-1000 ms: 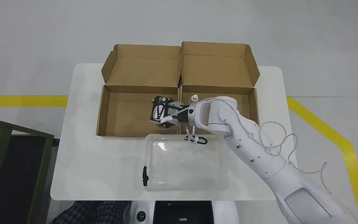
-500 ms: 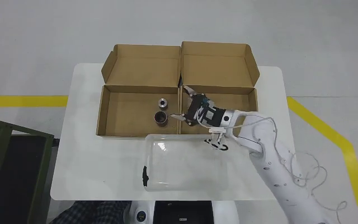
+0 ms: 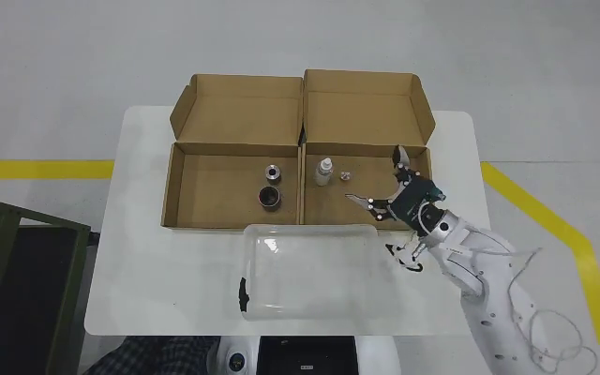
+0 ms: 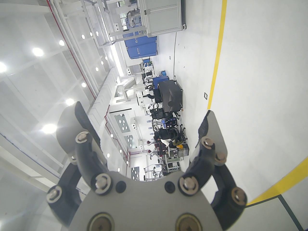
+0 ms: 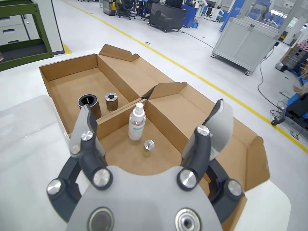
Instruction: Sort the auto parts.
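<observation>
Two open cardboard boxes stand side by side on the white table. The left box holds a dark cylindrical bearing and a smaller steel cylinder. In the right box stand a white spray bottle and a small metal part. My right gripper hovers open above the right box's right half, with nothing between its fingers. My left gripper is open, holds nothing, and points out at the room.
A clear plastic bin sits on the table in front of the boxes, with a black clasp on its left edge. Both box lids stand open at the back. A green cart stands beyond the table.
My right gripper let go of the dark bearing in the left box, opened, and drew back to the right, over the right box.
</observation>
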Robot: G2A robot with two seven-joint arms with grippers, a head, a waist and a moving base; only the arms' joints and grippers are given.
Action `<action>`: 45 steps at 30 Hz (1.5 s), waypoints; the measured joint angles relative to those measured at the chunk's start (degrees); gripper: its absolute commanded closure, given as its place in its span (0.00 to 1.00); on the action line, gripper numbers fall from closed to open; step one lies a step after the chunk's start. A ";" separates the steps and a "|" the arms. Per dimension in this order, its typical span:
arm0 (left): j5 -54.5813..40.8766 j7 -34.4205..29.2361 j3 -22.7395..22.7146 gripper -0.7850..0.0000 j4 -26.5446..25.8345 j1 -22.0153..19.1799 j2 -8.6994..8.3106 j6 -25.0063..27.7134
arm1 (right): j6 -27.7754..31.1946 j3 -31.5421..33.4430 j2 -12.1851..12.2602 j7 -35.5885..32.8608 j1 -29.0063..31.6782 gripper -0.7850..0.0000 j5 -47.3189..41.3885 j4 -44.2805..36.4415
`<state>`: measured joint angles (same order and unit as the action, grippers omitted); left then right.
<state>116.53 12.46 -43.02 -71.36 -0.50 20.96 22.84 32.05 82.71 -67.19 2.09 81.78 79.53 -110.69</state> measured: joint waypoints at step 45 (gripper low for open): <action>0.00 0.00 0.00 0.00 0.00 0.00 0.00 0.00 | -6.07 21.06 1.15 20.09 28.83 0.00 -1.03 -4.18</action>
<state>116.53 12.46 -43.02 -71.36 -0.50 20.96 22.84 25.98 103.77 -66.04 22.18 110.61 78.50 -114.87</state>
